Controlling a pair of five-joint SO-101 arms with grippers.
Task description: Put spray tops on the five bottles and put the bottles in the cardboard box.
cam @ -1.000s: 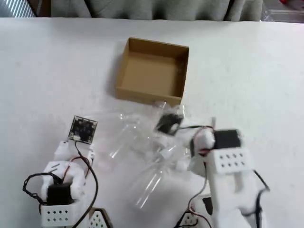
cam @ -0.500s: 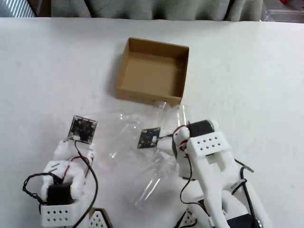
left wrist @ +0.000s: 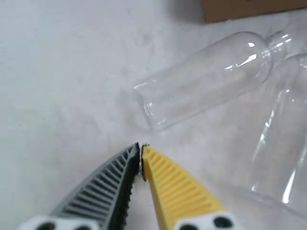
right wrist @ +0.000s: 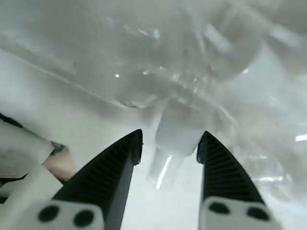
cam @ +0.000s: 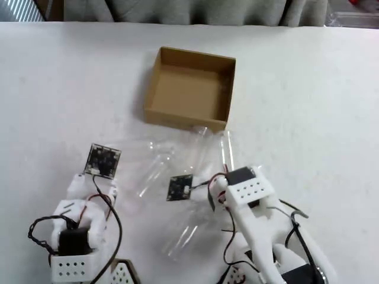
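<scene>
In the high view, one cardboard box (cam: 189,89) stands open on the white table (cam: 71,77). Just in front of its near wall, clear bottles (cam: 199,144) lie on their sides in a loose cluster. Four can be made out, and whether there is a fifth cannot be told. Two arms are at the near edge. The left arm (cam: 74,236) is well to the side of the cluster, and the right arm (cam: 249,192) leans over its near part.

In the left wrist view, the left gripper (left wrist: 140,151) has one grey and one yellow finger, pressed together at the tips with nothing between them, low over bare table. Two bottles lie beyond it, the nearer one (left wrist: 206,79) with its flat base turned toward the gripper, and a corner of the box shows past them.

In the right wrist view, the right gripper (right wrist: 170,140) has its two black fingers spread to either side of one white spray top (right wrist: 178,130), which lies against the heap of bottles. Whether either finger touches it cannot be told.

Compared with a second ago, the right arm has swung from the cluster's right side toward its middle and nearer the table's edge, its wrist board now over the bottles. The left arm and the box have kept their places.
</scene>
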